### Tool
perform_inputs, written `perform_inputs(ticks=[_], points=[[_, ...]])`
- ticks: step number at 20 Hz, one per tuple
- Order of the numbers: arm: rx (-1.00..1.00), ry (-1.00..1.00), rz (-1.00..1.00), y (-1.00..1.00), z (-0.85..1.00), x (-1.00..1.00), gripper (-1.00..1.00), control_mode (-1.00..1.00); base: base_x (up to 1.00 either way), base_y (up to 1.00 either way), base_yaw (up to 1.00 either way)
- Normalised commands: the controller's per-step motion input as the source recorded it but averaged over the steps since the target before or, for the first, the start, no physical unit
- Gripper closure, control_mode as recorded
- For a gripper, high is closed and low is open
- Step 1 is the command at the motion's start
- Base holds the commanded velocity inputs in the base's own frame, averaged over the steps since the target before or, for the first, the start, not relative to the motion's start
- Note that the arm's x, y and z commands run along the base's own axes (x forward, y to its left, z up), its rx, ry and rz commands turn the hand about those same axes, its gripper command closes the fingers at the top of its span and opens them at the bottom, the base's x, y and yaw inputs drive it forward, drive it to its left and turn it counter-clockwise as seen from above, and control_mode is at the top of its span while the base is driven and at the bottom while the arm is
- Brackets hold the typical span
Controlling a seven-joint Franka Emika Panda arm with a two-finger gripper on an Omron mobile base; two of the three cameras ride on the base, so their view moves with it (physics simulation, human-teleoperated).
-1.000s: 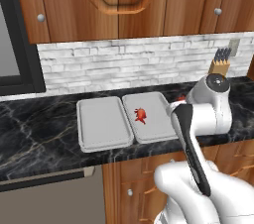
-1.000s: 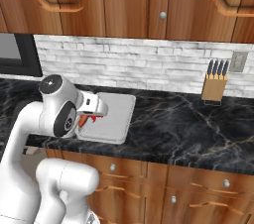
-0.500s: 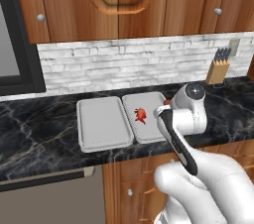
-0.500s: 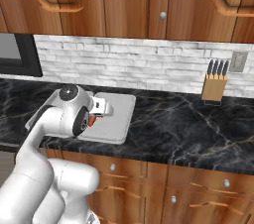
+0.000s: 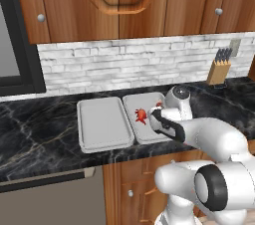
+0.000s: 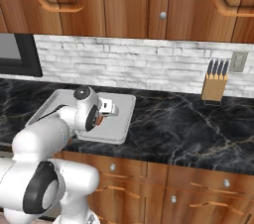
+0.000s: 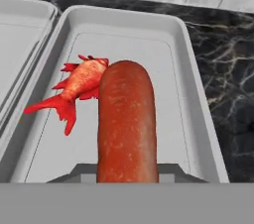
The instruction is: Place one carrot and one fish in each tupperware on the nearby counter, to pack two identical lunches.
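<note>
From the hand camera the end effector [image 7: 127, 181] is clamped on a stubby red-orange carrot [image 7: 127, 124] over the right tray [image 7: 196, 59], just beside the red fish [image 7: 79, 85] lying in it, while the left base view shows the bare left tray [image 5: 103, 124] alongside on the black table [image 5: 35, 129].

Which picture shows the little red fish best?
The hand view. There the red fish is big and sharp, lying in the right tray, with its spiky fins and tail plain, beside the carrot the claw holds. The left base view shows it as a small red speck. In the right base view the arm covers that spot.
</note>
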Motion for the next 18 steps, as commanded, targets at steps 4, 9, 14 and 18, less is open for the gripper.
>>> perform_inputs(ticks=[4, 9, 14, 18], points=[[0.0, 0.18, 0.0, 0.0, -0.31, 0.64, -1.0, -1.0, 0.0, 0.0, 0.0], [0.0, 0.12, 0.0, 0.0, -0.15, 0.32, -1.0, -1.0, 0.0, 0.0, 0.0], [0.0, 0.0, 0.0, -0.2, 0.25, -0.95, -1.0, -1.0, 0.0, 0.0, 0.0], [0.0, -0.08, 0.0, -0.23, 0.47, -1.0, -1.0, -1.0, 0.0, 0.0, 0.0]])
